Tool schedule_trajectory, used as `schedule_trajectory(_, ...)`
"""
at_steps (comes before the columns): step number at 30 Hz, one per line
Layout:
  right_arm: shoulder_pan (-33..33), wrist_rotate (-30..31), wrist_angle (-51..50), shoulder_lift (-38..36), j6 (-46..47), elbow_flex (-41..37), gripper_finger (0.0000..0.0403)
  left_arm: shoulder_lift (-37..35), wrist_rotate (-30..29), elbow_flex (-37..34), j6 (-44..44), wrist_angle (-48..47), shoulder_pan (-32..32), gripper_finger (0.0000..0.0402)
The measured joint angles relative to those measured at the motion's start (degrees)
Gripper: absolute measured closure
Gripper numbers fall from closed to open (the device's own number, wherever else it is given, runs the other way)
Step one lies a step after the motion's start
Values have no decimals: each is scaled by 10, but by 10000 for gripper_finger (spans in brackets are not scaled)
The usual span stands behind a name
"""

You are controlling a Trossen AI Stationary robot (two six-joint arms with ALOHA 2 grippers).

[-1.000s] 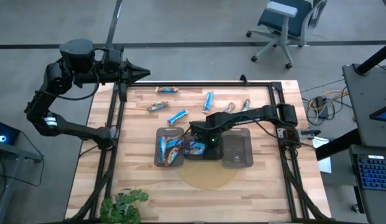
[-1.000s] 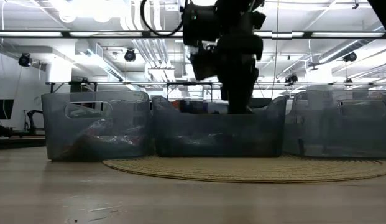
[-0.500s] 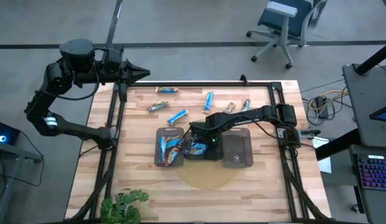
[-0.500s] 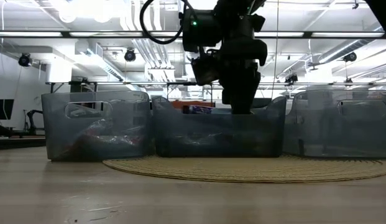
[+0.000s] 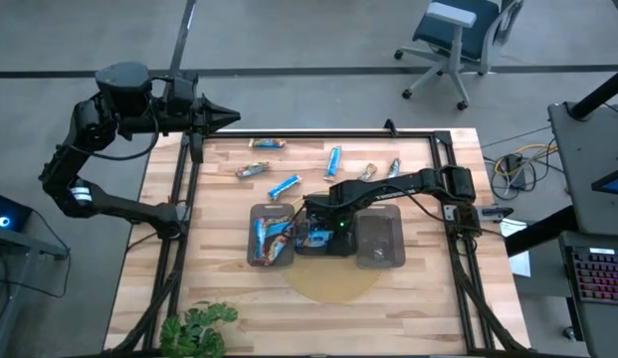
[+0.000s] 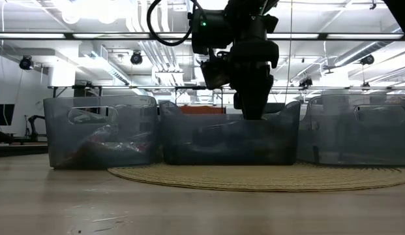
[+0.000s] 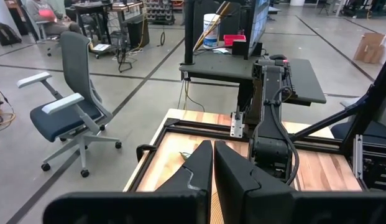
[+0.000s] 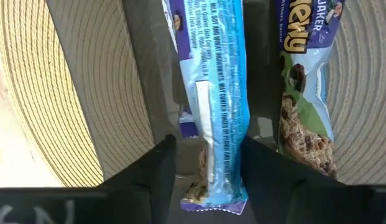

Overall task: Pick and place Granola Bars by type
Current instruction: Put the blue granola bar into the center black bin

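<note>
My right gripper [image 5: 310, 231] hangs fingers-down over the middle dark tray [image 5: 333, 249], open. In the right wrist view a bright blue granola bar [image 8: 214, 93] lies on the tray floor between the two spread fingers [image 8: 156, 163], next to another wrapped bar [image 8: 304, 93]. The left tray [image 5: 255, 239] holds several bars. More bars lie loose on the far part of the table, among them a blue one [image 5: 284, 185] and a silver-brown one [image 5: 253, 170]. My left gripper [image 5: 234, 117] waits shut beyond the table's far left corner.
An empty-looking right tray [image 5: 380, 239] stands beside the middle one. All three trays sit on a round woven mat [image 5: 333, 283]. Black rails [image 5: 184, 199] frame the table. A plant [image 5: 194, 328] is at the near left edge.
The blue bar that showed at the middle tray's rim height under my right gripper in the low view has dropped out of sight into the tray. My right gripper has stayed at about the same height and hangs above the tray.
</note>
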Motion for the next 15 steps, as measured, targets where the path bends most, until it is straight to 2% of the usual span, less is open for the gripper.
schedule_trajectory(7,0,1,0,0,3,0,214,0,0,0,0,0,0,401)
schedule_trajectory(15,0,1,0,0,2,0,207,0,0,0,0,0,0,401)
